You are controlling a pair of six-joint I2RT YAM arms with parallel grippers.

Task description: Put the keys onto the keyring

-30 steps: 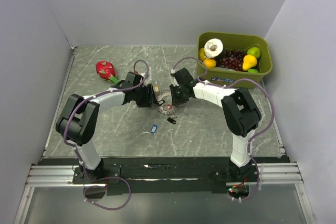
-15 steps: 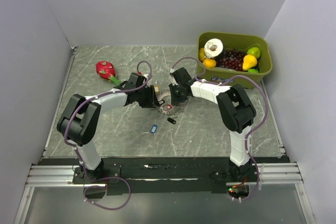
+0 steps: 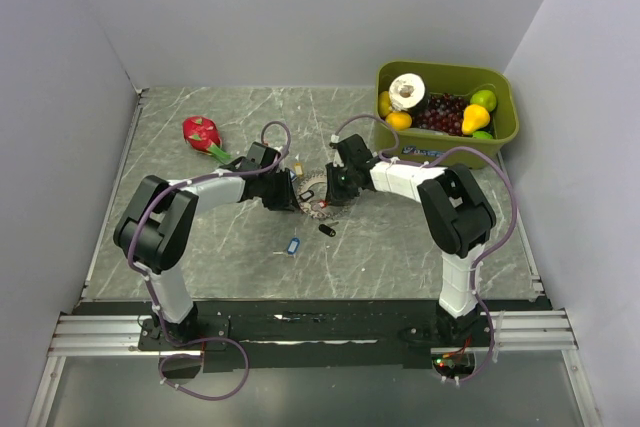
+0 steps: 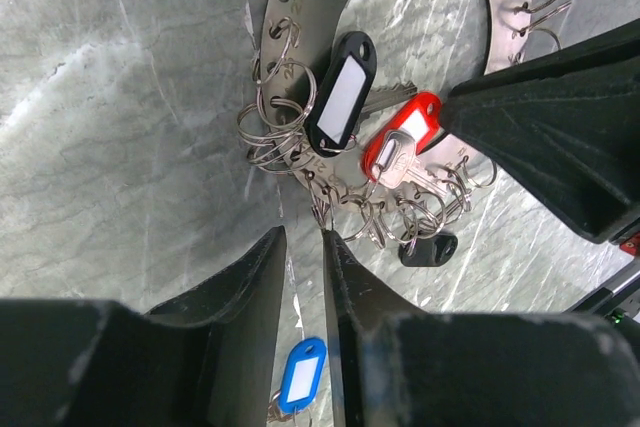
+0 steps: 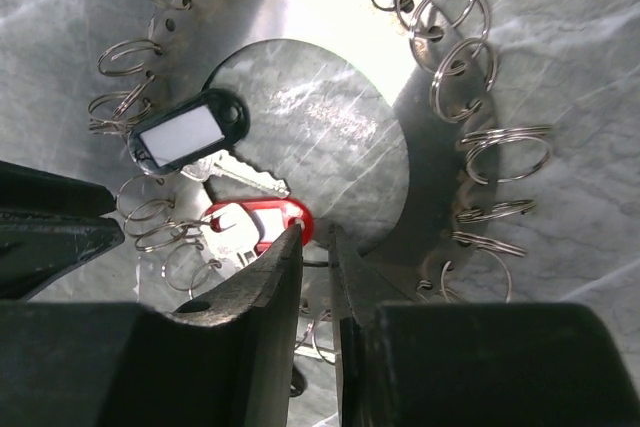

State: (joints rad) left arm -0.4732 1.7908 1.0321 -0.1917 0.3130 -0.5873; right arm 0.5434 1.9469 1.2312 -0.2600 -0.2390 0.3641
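My worktop (image 3: pixel 230 257) is a grey marbled slab crossed by pale veins. Plain, pale lilac-grey walls close it in: a back wall (image 3: pixel 300 17) beyond the worktop's far edge, a left wall (image 3: pixel 50 147) and a right wall (image 3: pixel 590 147) along its sides. A ribbed metal rail (image 3: pixel 100 332) runs along the worktop's near edge. I see soft, even light with faint glints on the slab.

On the grey marble table (image 3: pixel 420 247), an olive-green bin (image 3: pixel 445 66) sits at 2 o'clock. It holds a white roll (image 3: pixel 407 90), an orange (image 3: pixel 399 119), dark red grapes (image 3: pixel 438 114), a yellow pear (image 3: pixel 475 118) and a green lime (image 3: pixel 484 99). A pink dragon fruit (image 3: pixel 201 133) lies at 10 o'clock, and a small black fob (image 3: pixel 327 229) rests near the middle, toward 6 o'clock.
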